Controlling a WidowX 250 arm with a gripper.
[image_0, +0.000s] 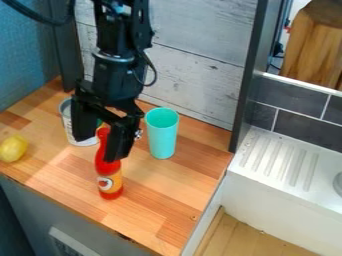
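Gripper (100, 149) hangs by 1 red bottle (109, 186), perhaps touching, near 1 teal cup (162, 140).

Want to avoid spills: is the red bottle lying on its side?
No, the red bottle stands upright on the wooden counter, base down and neck up.
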